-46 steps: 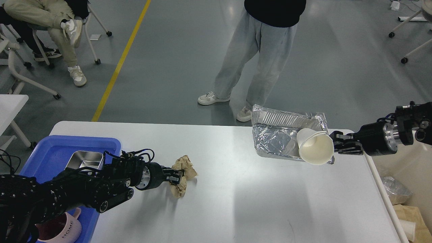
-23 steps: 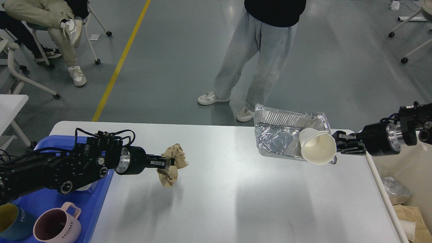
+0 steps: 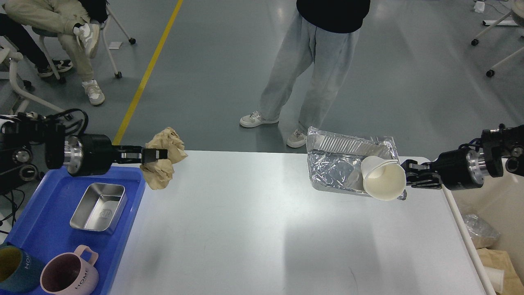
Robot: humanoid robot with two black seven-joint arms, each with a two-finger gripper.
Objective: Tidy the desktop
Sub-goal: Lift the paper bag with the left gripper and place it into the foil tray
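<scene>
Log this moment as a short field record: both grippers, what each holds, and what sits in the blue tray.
left gripper: shut on crumpled brown paper, held above the desktop's left rear edge
right gripper: shut on the foil tray at its right end, white paper cup lying in it
blue tray: steel container, pink mug, dark teal mug
bystander: standing behind the desktop

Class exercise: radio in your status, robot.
Left hand shut on crumpled paper, lifted. Right hand shut on foil tray with paper cup in it. Desktop unobstructed.
</scene>
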